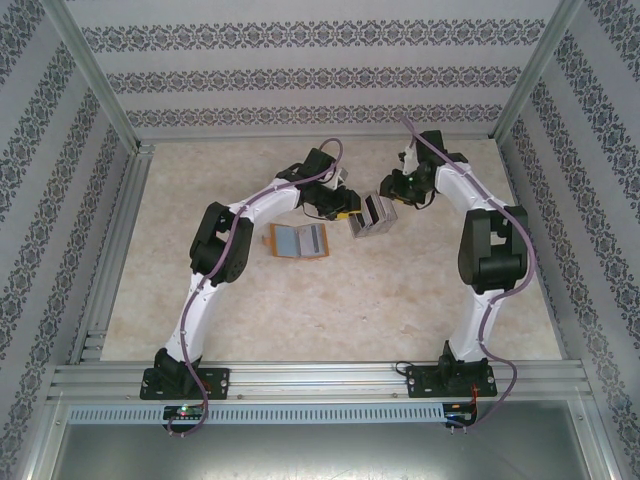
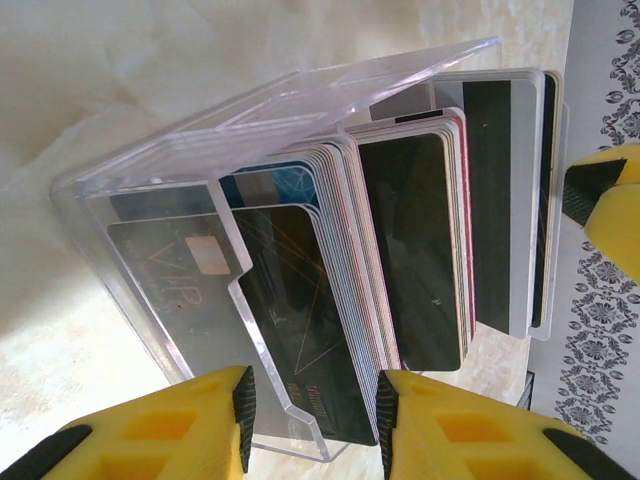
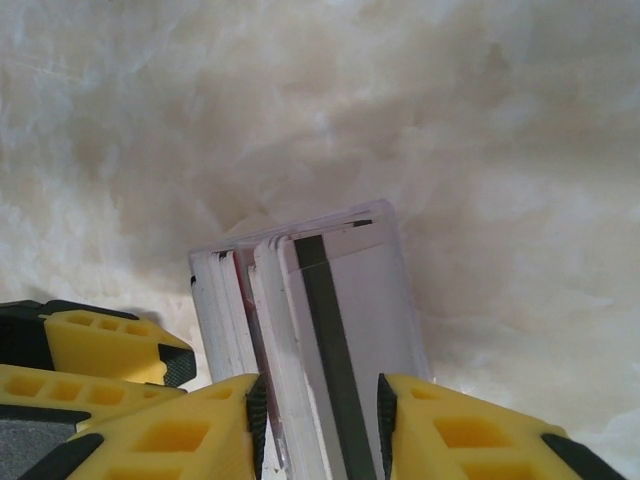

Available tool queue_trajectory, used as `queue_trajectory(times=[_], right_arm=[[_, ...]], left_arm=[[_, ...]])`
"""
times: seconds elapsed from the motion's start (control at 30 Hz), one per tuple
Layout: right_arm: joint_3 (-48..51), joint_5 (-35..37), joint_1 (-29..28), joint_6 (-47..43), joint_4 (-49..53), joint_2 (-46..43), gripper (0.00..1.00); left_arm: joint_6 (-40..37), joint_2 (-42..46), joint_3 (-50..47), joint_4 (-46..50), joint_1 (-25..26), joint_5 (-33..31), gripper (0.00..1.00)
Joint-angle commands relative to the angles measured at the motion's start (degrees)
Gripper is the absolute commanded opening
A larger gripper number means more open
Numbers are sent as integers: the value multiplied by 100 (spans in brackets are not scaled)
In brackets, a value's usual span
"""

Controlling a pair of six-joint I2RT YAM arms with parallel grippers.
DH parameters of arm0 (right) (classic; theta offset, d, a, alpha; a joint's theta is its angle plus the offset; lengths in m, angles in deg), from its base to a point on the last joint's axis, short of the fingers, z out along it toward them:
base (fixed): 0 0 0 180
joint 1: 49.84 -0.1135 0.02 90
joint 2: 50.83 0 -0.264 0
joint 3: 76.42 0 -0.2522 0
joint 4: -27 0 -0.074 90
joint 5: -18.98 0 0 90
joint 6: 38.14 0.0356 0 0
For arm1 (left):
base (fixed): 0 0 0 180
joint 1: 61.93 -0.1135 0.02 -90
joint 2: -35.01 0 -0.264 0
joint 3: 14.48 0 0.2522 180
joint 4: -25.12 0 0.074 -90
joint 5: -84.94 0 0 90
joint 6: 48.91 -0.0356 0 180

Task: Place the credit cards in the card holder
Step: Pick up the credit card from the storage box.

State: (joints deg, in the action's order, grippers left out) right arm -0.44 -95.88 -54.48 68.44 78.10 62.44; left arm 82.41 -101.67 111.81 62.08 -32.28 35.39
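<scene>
The card holder (image 1: pixel 297 242) lies open on the table, orange-tan, with pale grey-blue credit cards (image 1: pixel 287 241) on its faces. To its right a clear plastic box (image 1: pixel 370 214) holds a thick stack of cards (image 2: pixel 400 240) with dark stripes. My left gripper (image 2: pixel 315 410) is part open across the box's near end, its pads against the clear wall and the card edges. From the other side, my right gripper (image 3: pixel 320 415) is part open above a bundle of striped cards (image 3: pixel 340 300) at the box's end. Both grippers (image 1: pixel 350 212) (image 1: pixel 388 200) meet over the box.
The table (image 1: pixel 300 310) is pale marble-patterned, with patterned walls and metal rails around it. A yellow finger of the right gripper (image 2: pixel 610 200) shows in the left wrist view, close beside the card stack. The card holder lies just left of the box.
</scene>
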Motion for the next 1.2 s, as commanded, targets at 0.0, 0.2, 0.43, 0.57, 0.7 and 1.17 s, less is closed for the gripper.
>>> queue_trajectory(times=[0.0,0.2,0.43,0.57,0.7,1.17], right_arm=[[-235,18,-96,-137,248,195,39],[-323,132,-205,-177,361,314,39],[-471,457,-311,-317,596,411,40],[-543,608,-340,-374,695,475,40],[-581,610,-362,-394,713,461,40],[-460,81,-360,-163,432,164,39]], left_arm=[[86,-163,112,113,94,136,40],[49,-218,64,123,107,183,40],[65,-280,-4,36,133,230,40],[67,-339,-20,18,155,239,40],[91,-353,-57,-8,164,242,40],[95,-315,-58,35,166,190,40]])
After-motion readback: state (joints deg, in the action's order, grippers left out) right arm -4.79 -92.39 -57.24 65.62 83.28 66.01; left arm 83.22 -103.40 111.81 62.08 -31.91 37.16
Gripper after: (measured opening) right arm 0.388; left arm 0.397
